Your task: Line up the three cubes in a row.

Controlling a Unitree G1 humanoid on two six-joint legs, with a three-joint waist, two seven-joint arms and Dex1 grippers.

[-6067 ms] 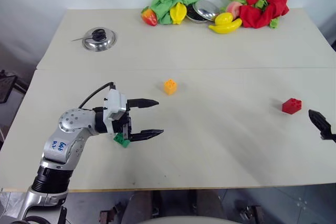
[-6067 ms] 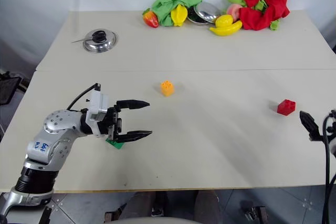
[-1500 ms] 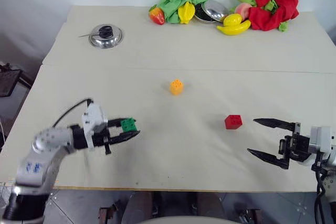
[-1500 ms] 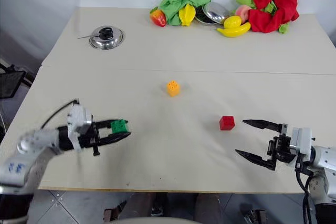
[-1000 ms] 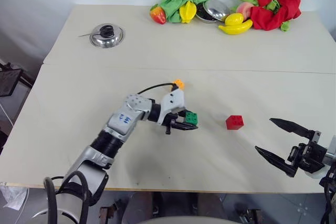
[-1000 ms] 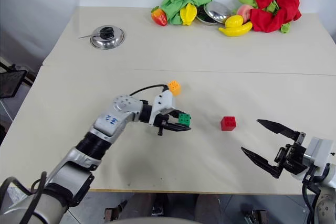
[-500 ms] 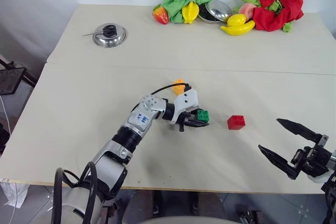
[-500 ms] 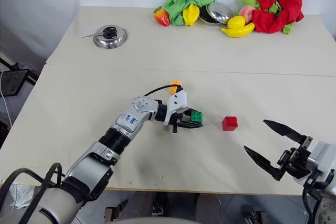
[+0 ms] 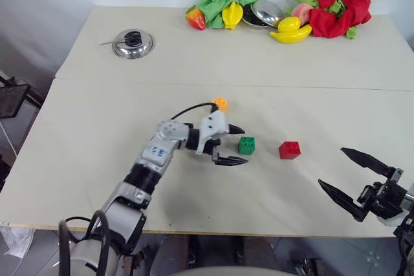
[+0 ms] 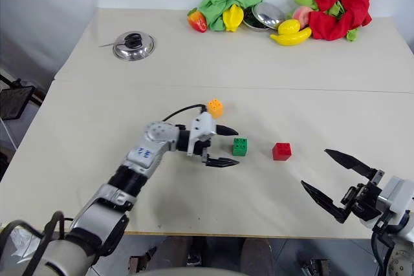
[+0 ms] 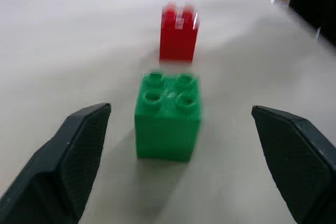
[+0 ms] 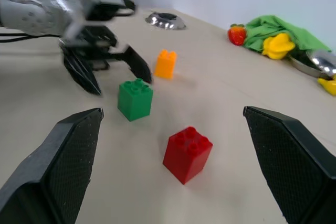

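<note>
My left gripper [image 9: 235, 145] open, green cube [image 9: 246, 145] free beside red cube [image 9: 289, 150] for row; orange cube [image 9: 220, 103] probably misaligned.

In the left wrist view, the red cube [image 11: 179, 34] behind the green cube [image 11: 167, 116] is blurred, its studs indistinct, and dark shapes at the far corner are too blurred to identify. The left gripper's black fingers [image 11: 63, 165] run off the frame edge. In the head views, part of the orange cube [image 9: 220, 103] is hidden behind the left gripper [image 9: 235, 145]
</note>
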